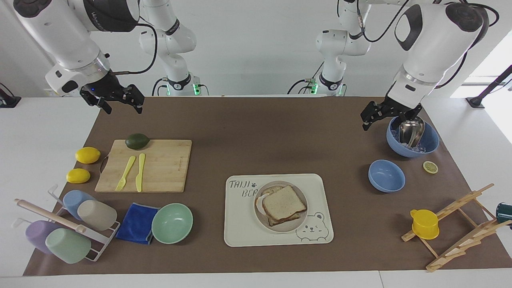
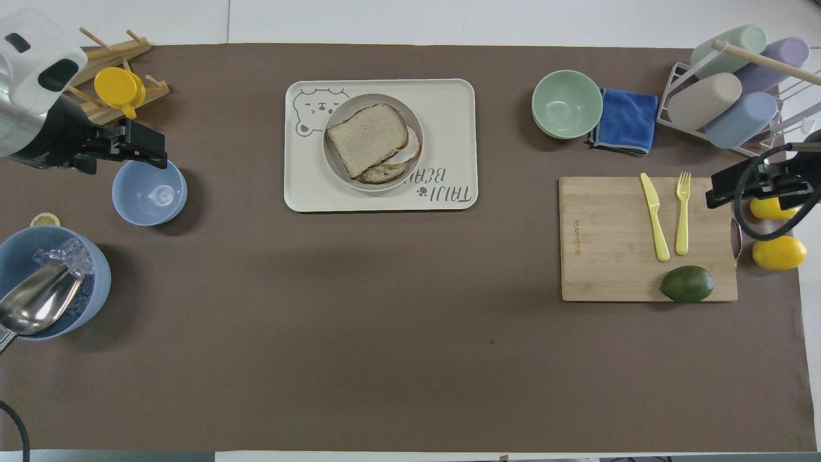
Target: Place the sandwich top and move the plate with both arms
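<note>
The sandwich top [image 1: 284, 204] lies on a lower slice with egg [image 1: 264, 195] on the round beige plate [image 1: 289, 228], which sits on the bear-printed tray [image 1: 240, 228]. In the overhead view the top slice [image 2: 367, 139] covers most of the plate [image 2: 414, 122]. My left gripper [image 1: 369, 119] is open and empty, raised over the mat beside the large blue bowl, well away from the plate; it also shows in the overhead view [image 2: 154, 146]. My right gripper [image 1: 122, 105] is open and empty, waiting in the air at the right arm's end, by the cutting board's end [image 2: 717, 191].
A small blue bowl [image 1: 386, 175], a large blue bowl with ice and a scoop [image 1: 412, 138], a lemon slice [image 1: 430, 167] and a wooden rack with a yellow cup [image 1: 425, 224] stand at the left arm's end. A cutting board [image 1: 160, 166], mint bowl [image 1: 172, 223] and cup rack [image 1: 68, 224] stand at the right arm's end.
</note>
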